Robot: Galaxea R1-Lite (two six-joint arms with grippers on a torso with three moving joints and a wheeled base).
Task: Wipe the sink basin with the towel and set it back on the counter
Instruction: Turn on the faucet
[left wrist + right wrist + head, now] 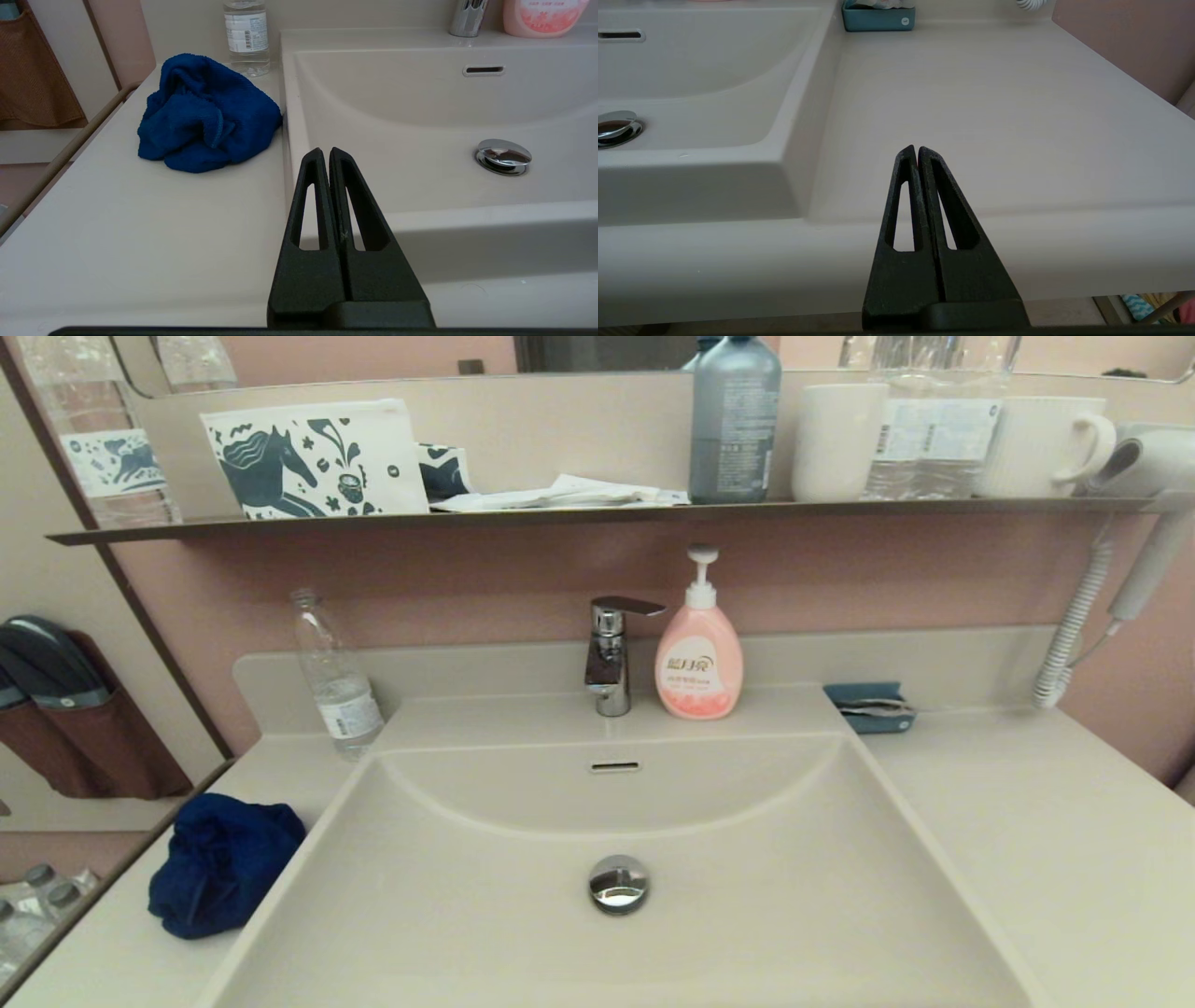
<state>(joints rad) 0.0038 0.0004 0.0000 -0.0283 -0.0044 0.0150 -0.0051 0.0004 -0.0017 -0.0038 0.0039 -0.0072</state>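
Note:
A crumpled dark blue towel (221,864) (205,114) lies on the counter (1046,840) to the left of the sink basin (653,933), touching the basin's left rim. The basin has a chrome drain plug (618,884) and an overflow slot (615,766). My left gripper (325,150) is shut and empty, held back near the front edge of the counter, short of the towel. My right gripper (916,148) is shut and empty too, in front of the bare counter (994,116) right of the basin. Neither arm shows in the head view.
A chrome tap (611,653) and a pink soap pump bottle (698,658) stand behind the basin. A clear water bottle (336,677) stands behind the towel. A small teal tray (868,707) sits at the back right. A dark shelf (597,513) with cups and bottles runs above.

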